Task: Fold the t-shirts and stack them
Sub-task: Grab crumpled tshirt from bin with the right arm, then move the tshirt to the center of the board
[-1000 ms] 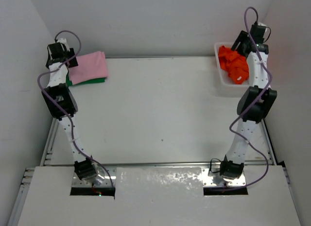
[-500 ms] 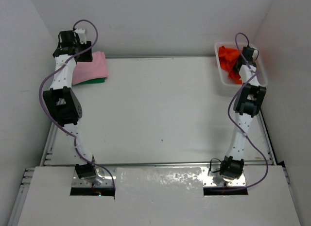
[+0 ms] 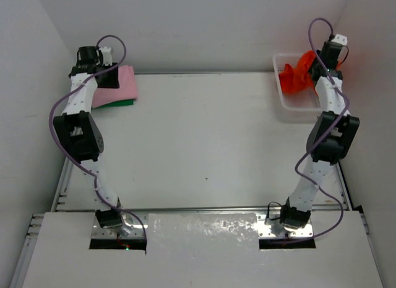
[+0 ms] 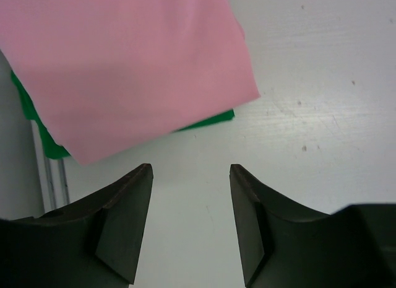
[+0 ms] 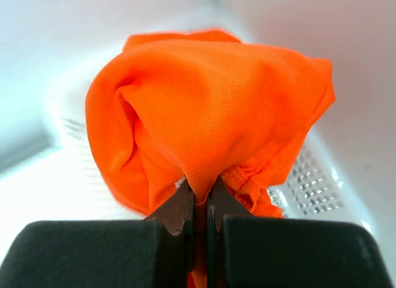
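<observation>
The right gripper clamps a fold of the orange t-shirt, a bunched mass with no clear long axis, hanging from the pinch over the white basket at the far right corner. The left gripper, jaws wide and empty, hovers beside the folded pink t-shirt, which lies flat on the green t-shirt at the far left.

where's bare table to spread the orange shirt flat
The whole middle of the table is bare, from the pink shirt on the green shirt at far left across to the basket at far right, and down to the near edge. Crowded: the two far corners; the right gripper pinches the orange shirt over the basket.
</observation>
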Available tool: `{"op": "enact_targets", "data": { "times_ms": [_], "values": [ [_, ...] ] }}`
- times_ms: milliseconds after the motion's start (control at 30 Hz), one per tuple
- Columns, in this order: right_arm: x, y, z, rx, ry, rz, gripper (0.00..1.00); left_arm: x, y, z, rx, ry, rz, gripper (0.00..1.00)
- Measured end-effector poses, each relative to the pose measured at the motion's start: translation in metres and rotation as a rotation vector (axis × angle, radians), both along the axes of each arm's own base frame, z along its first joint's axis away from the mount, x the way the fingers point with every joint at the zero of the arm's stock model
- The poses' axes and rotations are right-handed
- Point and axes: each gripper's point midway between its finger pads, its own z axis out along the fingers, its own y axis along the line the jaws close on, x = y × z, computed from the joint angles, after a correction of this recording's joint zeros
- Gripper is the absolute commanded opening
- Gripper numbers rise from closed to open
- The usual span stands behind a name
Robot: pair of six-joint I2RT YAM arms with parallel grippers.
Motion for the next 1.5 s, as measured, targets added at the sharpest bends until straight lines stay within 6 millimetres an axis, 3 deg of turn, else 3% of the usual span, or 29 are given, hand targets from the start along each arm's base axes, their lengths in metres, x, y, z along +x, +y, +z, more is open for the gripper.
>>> {"op": "enact_targets", "data": {
  "times_ms": [167,300,367,433,533,600,667,733,800,900,933,967,1000,1033,1100,1200,1267,1300,1333,1367,1433,1467,1500],
  "values": [
    [-0.03,0.045,0.106,-0.077,-0.205,0.031,0.0,-0.023,-0.012,0.003,-0.036,0.022,-0.031,0.51],
    [-0.057,0.081,0.191,-0.126,-0.369,0.081,0.0,-0.034,-0.02,0.034,-0.037,-0.025,-0.065,0.51],
    [-0.08,0.095,0.237,-0.143,-0.458,0.119,0.0,-0.042,-0.024,0.056,-0.034,-0.059,-0.091,0.51],
    [-0.109,0.114,0.292,-0.149,-0.573,0.189,0.0,-0.053,-0.03,0.082,-0.025,-0.105,-0.126,0.52],
    [-0.164,0.157,0.38,-0.116,-0.793,0.372,0.0,-0.073,-0.039,0.115,-0.012,-0.163,-0.17,0.52],
    [-0.208,0.197,0.42,-0.054,-0.927,0.536,0.0,-0.091,-0.046,0.13,-0.005,-0.189,-0.201,0.52],
    [-0.252,0.237,0.436,0.028,-1.031,0.719,0.0,-0.111,-0.053,0.136,-0.002,-0.196,-0.226,0.52],
    [-0.288,0.274,0.423,0.116,-1.063,0.886,0.0,-0.13,-0.059,0.135,-0.003,-0.195,-0.244,0.52],
    [-0.301,0.304,0.387,0.227,-1.004,1.001,0.0,-0.151,-0.064,0.129,-0.009,-0.177,-0.26,0.52],
    [-0.279,0.344,0.299,0.418,-0.772,1.073,0.0,-0.171,-0.071,0.119,-0.024,-0.147,-0.279,0.52],
    [-0.265,0.357,0.26,0.477,-0.665,1.07,0.07,-0.175,-0.073,0.116,-0.031,-0.137,-0.285,0.52],
    [-0.255,0.373,0.219,0.532,-0.55,1.068,0.29,-0.177,-0.074,0.114,-0.035,-0.131,-0.291,0.52],
    [-0.246,0.388,0.176,0.581,-0.422,1.056,0.71,-0.179,-0.075,0.11,-0.036,-0.123,-0.295,0.54],
    [-0.24,0.401,0.134,0.607,-0.3,1.044,0.92,-0.181,-0.075,0.106,-0.039,-0.112,-0.297,0.54],
    [-0.235,0.418,0.047,0.613,-0.018,1.0,0.99,-0.184,-0.076,0.097,-0.045,-0.088,-0.3,0.55],
    [-0.221,0.402,-0.042,0.496,0.29,0.847,0.99,-0.188,-0.077,0.084,-0.052,-0.054,-0.305,0.56],
    [-0.219,0.383,-0.068,0.41,0.377,0.778,0.96,-0.191,-0.079,0.073,-0.054,-0.027,-0.316,0.57],
    [-0.223,0.375,-0.074,0.378,0.395,0.763,0.77,-0.194,-0.082,0.065,-0.052,-0.007,-0.327,0.57],
    [-0.227,0.368,-0.075,0.352,0.397,0.755,0.28,-0.197,-0.087,0.058,-0.052,0.015,-0.343,0.57],
    [-0.232,0.363,-0.071,0.33,0.381,0.764,0.0,-0.201,-0.095,0.048,-0.048,0.038,-0.365,0.57],
    [-0.239,0.357,-0.06,0.309,0.35,0.769,0.0,-0.214,-0.121,0.023,-0.052,0.105,-0.441,0.57],
    [-0.239,0.356,-0.054,0.3,0.332,0.779,0.1,-0.222,-0.137,0.009,-0.052,0.139,-0.485,0.57],
    [-0.238,0.357,-0.049,0.294,0.314,0.791,0.26,-0.231,-0.152,-0.006,-0.049,0.178,-0.531,0.57]
  ]
}}
